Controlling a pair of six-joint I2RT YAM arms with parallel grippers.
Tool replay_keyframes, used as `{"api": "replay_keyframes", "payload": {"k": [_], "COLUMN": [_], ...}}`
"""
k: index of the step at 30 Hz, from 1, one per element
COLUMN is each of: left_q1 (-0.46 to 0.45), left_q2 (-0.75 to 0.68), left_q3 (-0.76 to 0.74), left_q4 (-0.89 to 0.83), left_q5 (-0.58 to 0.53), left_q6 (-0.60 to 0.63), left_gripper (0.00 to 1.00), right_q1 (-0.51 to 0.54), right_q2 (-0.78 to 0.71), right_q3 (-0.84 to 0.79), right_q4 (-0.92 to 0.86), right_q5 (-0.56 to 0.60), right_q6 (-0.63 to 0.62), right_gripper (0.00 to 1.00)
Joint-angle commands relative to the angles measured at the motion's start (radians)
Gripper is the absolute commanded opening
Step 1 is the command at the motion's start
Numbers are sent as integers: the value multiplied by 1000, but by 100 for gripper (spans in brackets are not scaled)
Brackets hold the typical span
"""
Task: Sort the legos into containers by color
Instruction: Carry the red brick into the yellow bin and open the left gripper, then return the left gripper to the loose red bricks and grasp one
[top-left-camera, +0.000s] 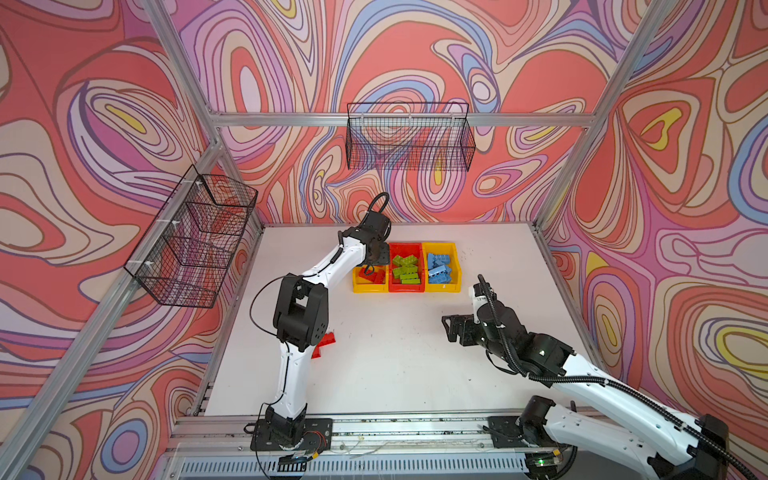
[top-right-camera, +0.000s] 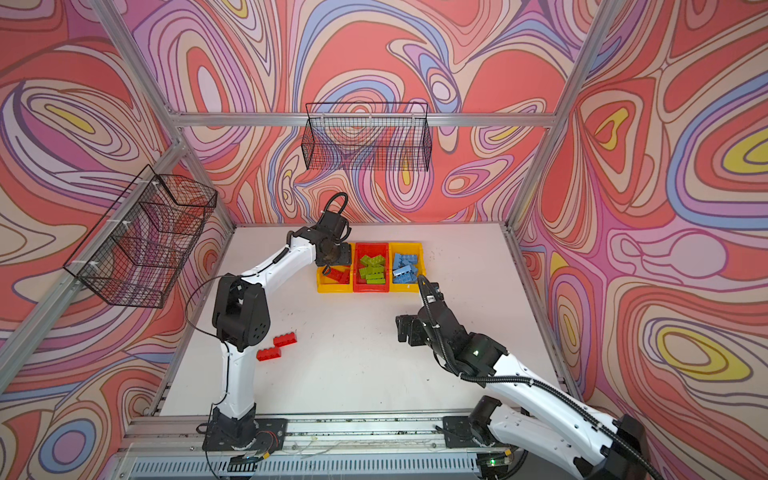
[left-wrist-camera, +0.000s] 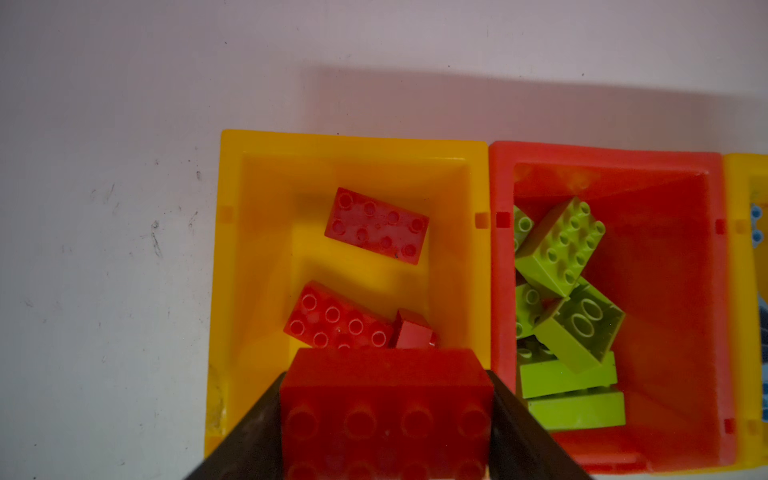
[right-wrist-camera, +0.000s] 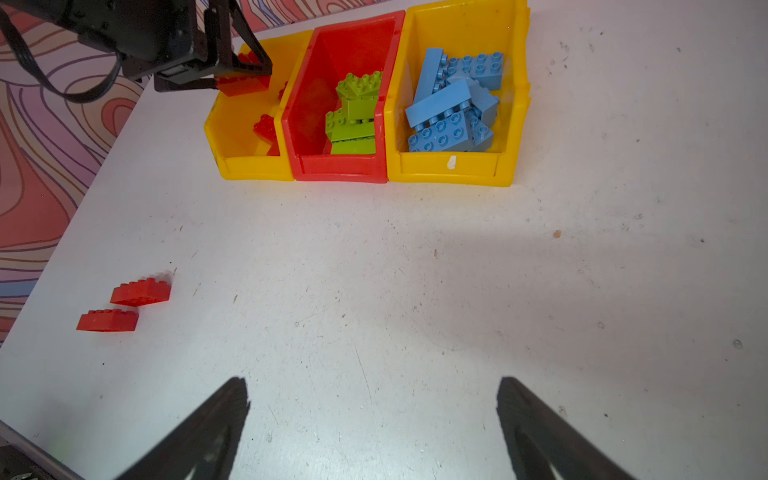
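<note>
My left gripper (left-wrist-camera: 386, 374) hangs over the left yellow container (left-wrist-camera: 232, 249), shut on a red lego (left-wrist-camera: 386, 415) that fills the gap between both fingers. Three red legos (left-wrist-camera: 376, 224) lie in that container below it. The middle red container (left-wrist-camera: 706, 291) holds several lime green legos (left-wrist-camera: 561, 249). The right yellow container (right-wrist-camera: 457, 170) holds several blue legos (right-wrist-camera: 449, 108). Two red legos (right-wrist-camera: 140, 292) (right-wrist-camera: 107, 321) lie loose on the table near the left arm's elbow. My right gripper (right-wrist-camera: 374, 399) hovers open over bare table, well in front of the containers, with nothing between its fingers.
The white table (top-left-camera: 395, 374) has raised metal rails along its edges. A black wire basket (top-left-camera: 409, 137) hangs on the back wall and another (top-left-camera: 195, 245) on the left wall. In a top view the left arm's elbow (top-left-camera: 299, 307) partly covers the loose red legos.
</note>
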Motion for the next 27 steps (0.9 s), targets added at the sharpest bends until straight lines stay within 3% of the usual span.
{"api": "replay_keyframes", "payload": {"k": [1, 7, 13, 20, 23, 27], "left_q1": [2, 0, 0, 0, 0, 0], "left_q2": [25, -66, -383, -739, -863, -926], "left_q3": [63, -21, -449, -875, -1013, -1114], "left_q4": [-83, -87, 37, 25, 37, 40], "left_q5": [-37, -71, -125, -213, -221, -208], "left_q6": [21, 2, -64, -173, -223, -248], "left_gripper": [87, 96, 98, 100, 100, 100], "right_q1": [3, 3, 3, 2, 3, 3], "right_q2": [10, 41, 49, 89, 106, 110], "right_q3": [-4, -2, -9, -19, -20, -20], "right_q4": [-17, 5, 39, 87, 110, 128], "right_q5": [27, 26, 8, -32, -55, -82], "right_q6": [-2, -12, -20, -37, -38, -34], "right_gripper": [98, 98, 98, 98, 98, 98]}}
